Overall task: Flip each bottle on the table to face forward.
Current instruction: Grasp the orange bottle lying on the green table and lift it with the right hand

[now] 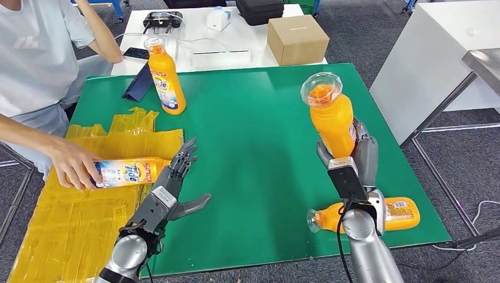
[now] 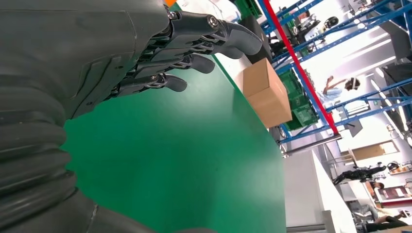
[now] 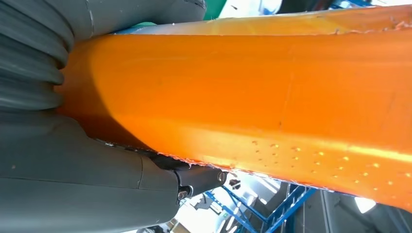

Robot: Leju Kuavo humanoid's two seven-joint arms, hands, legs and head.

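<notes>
My right hand (image 1: pixel 359 154) grips an orange bottle (image 1: pixel 331 115) upright above the green table (image 1: pixel 259 124); its plain orange back faces me, and its body (image 3: pixel 272 92) is pressed against the palm in the right wrist view. A second orange bottle (image 1: pixel 396 213) lies on its side near the table's front right corner, partly behind my right forearm. A third bottle (image 1: pixel 165 76) stands at the back left, label toward me. A fourth bottle (image 1: pixel 127 172) lies on the yellow sheet, held by a person's hand (image 1: pixel 73 165). My left hand (image 1: pixel 177 186) hovers open beside it, its fingers (image 2: pixel 194 48) spread.
Yellow plastic sheet (image 1: pixel 65 224) covers the table's left front. A dark blue folded item (image 1: pixel 138 82) lies at the back left. Behind stands a white table with a cardboard box (image 1: pixel 296 39) and small devices. A white bench (image 1: pixel 436 53) is at the right.
</notes>
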